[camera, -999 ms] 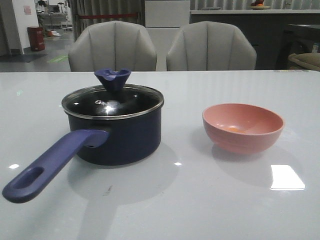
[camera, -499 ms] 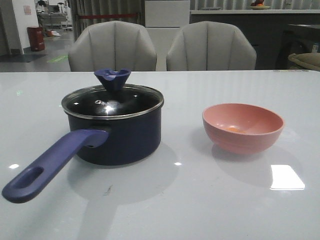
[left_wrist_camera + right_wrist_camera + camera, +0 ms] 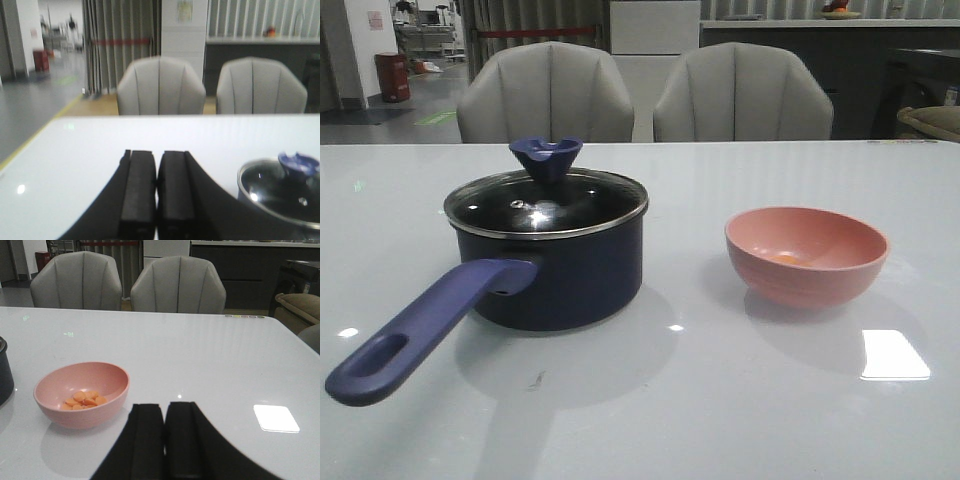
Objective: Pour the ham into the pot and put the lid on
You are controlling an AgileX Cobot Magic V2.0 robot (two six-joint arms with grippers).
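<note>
Glass lid (image 3: 546, 204) sat on the pot (image 3: 552, 262), fragile-looking, best lifted by its knob (image 3: 546, 157); both grippers (image 3: 157, 187) (image 3: 165, 437) stayed partly open, empty.

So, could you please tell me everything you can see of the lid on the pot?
The lid is round, of clear glass with a shiny steel rim and a flared dark-blue knob at its centre. A small vent hole shows in the left wrist view. It sits level and closed on the pot, its rim resting on the pot's rim. Nothing else touches it; no gripper is on it. Light glints off the glass.
</note>
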